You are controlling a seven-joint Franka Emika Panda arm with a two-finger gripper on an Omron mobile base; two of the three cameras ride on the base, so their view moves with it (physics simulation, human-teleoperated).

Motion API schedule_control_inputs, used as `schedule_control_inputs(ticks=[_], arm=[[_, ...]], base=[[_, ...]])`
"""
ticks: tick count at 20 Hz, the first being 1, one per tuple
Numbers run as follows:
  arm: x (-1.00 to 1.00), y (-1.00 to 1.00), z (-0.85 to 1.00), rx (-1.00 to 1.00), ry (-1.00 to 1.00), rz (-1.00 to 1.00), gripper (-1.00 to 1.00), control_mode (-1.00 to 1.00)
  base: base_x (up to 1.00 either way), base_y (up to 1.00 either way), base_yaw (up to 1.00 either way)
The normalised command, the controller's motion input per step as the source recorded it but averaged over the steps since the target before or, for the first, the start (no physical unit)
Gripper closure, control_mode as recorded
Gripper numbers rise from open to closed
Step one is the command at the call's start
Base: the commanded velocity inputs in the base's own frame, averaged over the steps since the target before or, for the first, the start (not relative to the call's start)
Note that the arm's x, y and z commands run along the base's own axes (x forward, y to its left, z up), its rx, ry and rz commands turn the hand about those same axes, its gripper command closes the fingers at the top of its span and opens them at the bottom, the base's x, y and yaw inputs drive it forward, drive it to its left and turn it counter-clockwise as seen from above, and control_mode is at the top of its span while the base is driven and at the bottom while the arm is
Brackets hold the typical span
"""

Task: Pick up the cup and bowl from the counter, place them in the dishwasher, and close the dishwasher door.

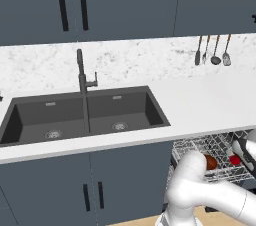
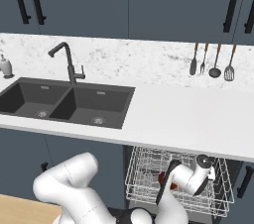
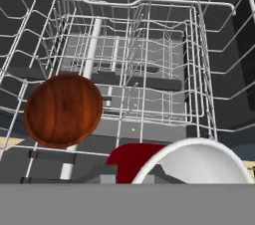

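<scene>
The dishwasher's wire rack (image 1: 200, 146) (image 2: 144, 168) (image 3: 144, 69) stands pulled out under the white counter (image 1: 210, 105) (image 2: 188, 119). The reddish-brown bowl (image 3: 63, 110) (image 1: 211, 162) rests tilted in the rack's left part. The red cup (image 3: 130, 162) (image 1: 235, 160) hangs low over the rack, right against my gripper (image 1: 241, 155), its pale rim (image 3: 199, 144) close to the hand camera. The gripper is shut on the cup, and the fingertips show on either side of its wall. The dishwasher door is hidden from view.
A dark double sink (image 1: 82, 115) (image 2: 64, 101) with a tap (image 1: 81, 72) lies left of the rack. Utensils (image 1: 212, 50) (image 2: 212, 62) hang on the back wall. Cabinet doors (image 1: 92, 190) stand left of the dishwasher. My arm (image 2: 74, 183) fills the floor space before it.
</scene>
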Motion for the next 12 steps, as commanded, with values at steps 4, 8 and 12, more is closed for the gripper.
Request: schedule_control_inputs(ticks=[4,8,12], arm=[[0.0,0.0,-0.11,0.0,0.04,0.0,-1.0,-1.0],[0.0,0.0,-0.02,0.0,0.01,0.0,-1.0,-1.0],[0.0,-0.04,0.0,0.0,0.0,0.0,-1.0,-1.0]], base=[[0.0,0.0,0.0],[0.0,0.0,0.0],[0.0,0.0,0.0]])
